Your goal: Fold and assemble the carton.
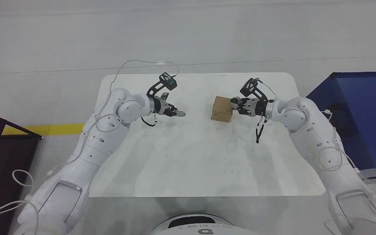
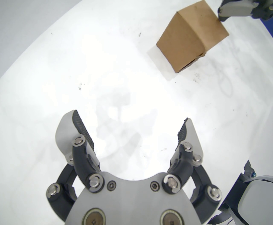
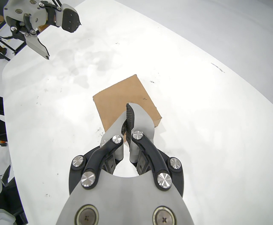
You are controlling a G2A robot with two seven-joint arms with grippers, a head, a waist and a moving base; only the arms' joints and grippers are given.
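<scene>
A small brown carton stands folded up as a box on the white table, right of its middle. My right gripper is shut, with nothing between its fingers. Its tip rests against the carton's top face near the edge on its own side. In the left wrist view that tip meets the carton's right edge. My left gripper hovers open and empty over bare table, a short way to the carton's left. It also shows in the right wrist view.
A dark blue bin stands off the table's right side. A black frame stands off its left side. The table's front half is bare white surface with faint smudges.
</scene>
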